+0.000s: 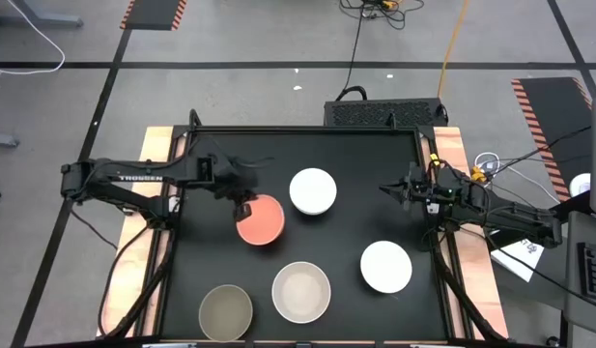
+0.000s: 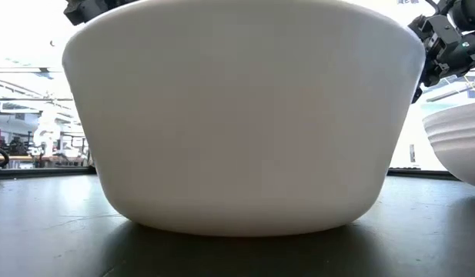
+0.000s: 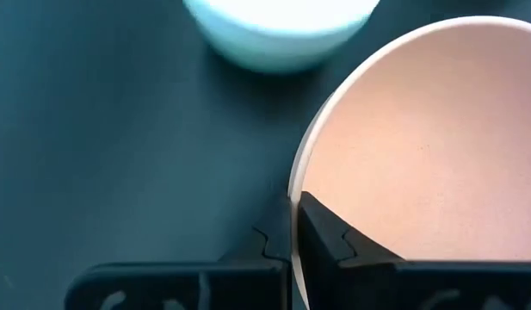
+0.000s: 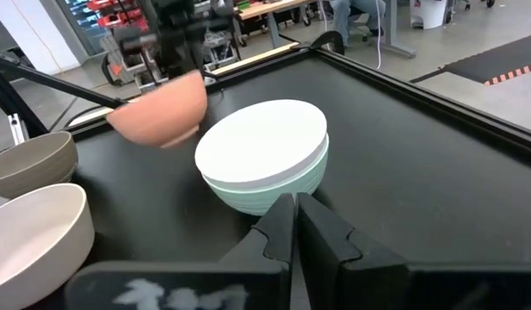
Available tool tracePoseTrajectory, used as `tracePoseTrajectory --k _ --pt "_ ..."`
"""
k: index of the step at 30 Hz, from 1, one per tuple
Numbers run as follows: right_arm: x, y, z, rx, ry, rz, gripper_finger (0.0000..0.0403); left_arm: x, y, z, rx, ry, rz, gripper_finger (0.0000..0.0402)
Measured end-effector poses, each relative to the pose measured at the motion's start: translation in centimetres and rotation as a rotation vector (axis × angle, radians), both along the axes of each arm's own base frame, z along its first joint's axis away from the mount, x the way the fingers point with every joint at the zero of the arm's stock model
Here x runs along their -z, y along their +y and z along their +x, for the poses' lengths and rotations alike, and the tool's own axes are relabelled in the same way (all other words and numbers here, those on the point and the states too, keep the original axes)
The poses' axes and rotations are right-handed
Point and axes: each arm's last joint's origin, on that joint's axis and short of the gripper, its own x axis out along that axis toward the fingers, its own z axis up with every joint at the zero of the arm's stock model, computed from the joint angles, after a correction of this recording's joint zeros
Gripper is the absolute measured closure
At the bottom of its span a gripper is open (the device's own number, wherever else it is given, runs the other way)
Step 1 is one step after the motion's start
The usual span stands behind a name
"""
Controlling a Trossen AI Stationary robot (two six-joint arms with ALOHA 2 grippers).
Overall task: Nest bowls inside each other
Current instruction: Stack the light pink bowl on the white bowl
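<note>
Centre-left in the high view, the left gripper (image 1: 244, 207) is clenched on the salmon bowl (image 1: 262, 221) rim for lifting; the right gripper (image 1: 388, 188) waits closed, empty, at centre-right.

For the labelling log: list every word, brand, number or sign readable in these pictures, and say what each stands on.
"TROSSEN": white letters on the left arm, seen in the high view.
White marks on the dark wrist pieces at the bottom of both wrist views: too blurred to read.
Paper sheet beside the table's right edge: print too small to read.
The bowls carry no text.

text: "TROSSEN" | on: left arm (image 1: 133, 178) | other text: none legible
</note>
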Motion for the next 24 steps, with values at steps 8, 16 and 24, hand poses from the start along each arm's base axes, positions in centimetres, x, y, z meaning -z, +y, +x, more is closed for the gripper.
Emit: tracePoseTrajectory --k 8,16,24 --pt "0.0 0.0 0.0 0.0 0.0 -0.001 0.0394 -5.0 2.4 2.9 -0.003 -0.091 0.044 0.0397" --pt "0.0 0.0 0.0 -0.005 0.002 -0.002 0.0394 -8.5 5.3 8.7 0.087 -0.1 0.036 0.0397" --pt "0.0 0.0 0.0 -0.006 0.003 -0.005 0.0394 -6.9 8.2 13.6 0.152 -0.007 0.008 0.0397"
